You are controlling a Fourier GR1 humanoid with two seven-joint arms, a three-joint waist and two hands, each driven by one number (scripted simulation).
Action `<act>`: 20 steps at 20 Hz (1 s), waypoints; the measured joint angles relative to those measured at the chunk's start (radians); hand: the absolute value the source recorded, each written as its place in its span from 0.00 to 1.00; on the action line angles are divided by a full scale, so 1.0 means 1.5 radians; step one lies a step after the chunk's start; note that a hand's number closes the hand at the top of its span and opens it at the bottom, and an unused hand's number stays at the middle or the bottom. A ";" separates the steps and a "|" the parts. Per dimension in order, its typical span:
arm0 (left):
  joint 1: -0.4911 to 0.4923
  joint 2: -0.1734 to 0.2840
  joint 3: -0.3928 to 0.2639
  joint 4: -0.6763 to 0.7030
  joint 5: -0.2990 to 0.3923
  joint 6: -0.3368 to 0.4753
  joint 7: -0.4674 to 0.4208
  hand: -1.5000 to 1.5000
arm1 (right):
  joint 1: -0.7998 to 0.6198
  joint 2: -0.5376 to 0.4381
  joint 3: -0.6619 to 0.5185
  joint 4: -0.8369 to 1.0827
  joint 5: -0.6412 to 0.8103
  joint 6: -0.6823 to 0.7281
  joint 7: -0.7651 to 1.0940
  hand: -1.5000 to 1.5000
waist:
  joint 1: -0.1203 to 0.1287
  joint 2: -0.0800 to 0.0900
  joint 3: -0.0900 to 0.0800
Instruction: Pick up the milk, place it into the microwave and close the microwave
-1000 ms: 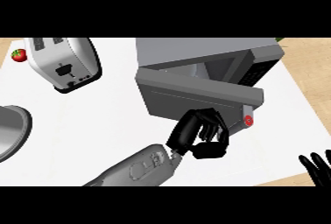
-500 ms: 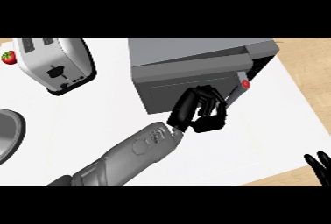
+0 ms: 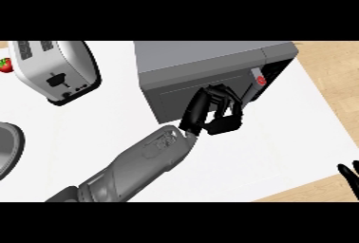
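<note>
The microwave (image 3: 210, 71) stands on the surface (image 3: 280, 147) toward the back. The toaster (image 3: 56, 69) stands well to the left of it, with a tomato (image 3: 5, 65) just left of the toaster. The left hand (image 3: 214, 111) lies against the microwave's front, the right hand (image 3: 349, 173) far to its right and nearer, and a rounded rim (image 3: 8, 149) shows far left and nearer too.

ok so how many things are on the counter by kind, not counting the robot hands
microwave: 1
toaster: 1
tomato: 1
grey round dish at the left edge, only partly in view: 1
total: 4
</note>
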 measured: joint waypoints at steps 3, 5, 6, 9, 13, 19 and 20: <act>0.002 0.000 0.003 -0.001 0.024 0.002 -0.012 1.00 | -0.004 -0.004 -0.004 -0.004 -0.011 -0.001 0.005 0.00 | -0.004 0.000 0.000; 0.004 0.000 0.007 -0.004 0.041 0.002 -0.019 1.00 | -0.007 -0.006 -0.006 -0.006 -0.019 -0.001 0.007 0.00 | -0.006 0.000 0.001; 0.004 0.000 0.006 -0.003 0.046 0.004 -0.023 1.00 | -0.011 -0.006 -0.006 -0.008 -0.023 -0.002 0.008 0.00 | -0.006 0.001 0.001; 0.002 0.000 0.003 -0.003 0.063 0.007 -0.035 1.00 | -0.016 -0.010 -0.010 -0.009 -0.033 -0.002 0.012 0.00 | -0.007 0.001 0.001; 0.000 0.000 -0.004 0.000 0.076 0.014 -0.059 1.00 | -0.024 -0.019 -0.011 -0.014 -0.045 0.004 0.018 0.00 | -0.007 0.004 0.001; 0.001 0.000 -0.008 0.003 0.097 0.027 -0.095 1.00 | -0.031 -0.029 -0.003 -0.027 -0.064 0.016 0.025 0.00 | -0.012 0.006 0.001; 0.001 0.000 -0.009 0.003 0.100 0.030 -0.100 1.00 | -0.033 -0.031 -0.003 -0.027 -0.066 0.018 0.026 0.00 | -0.013 0.007 0.001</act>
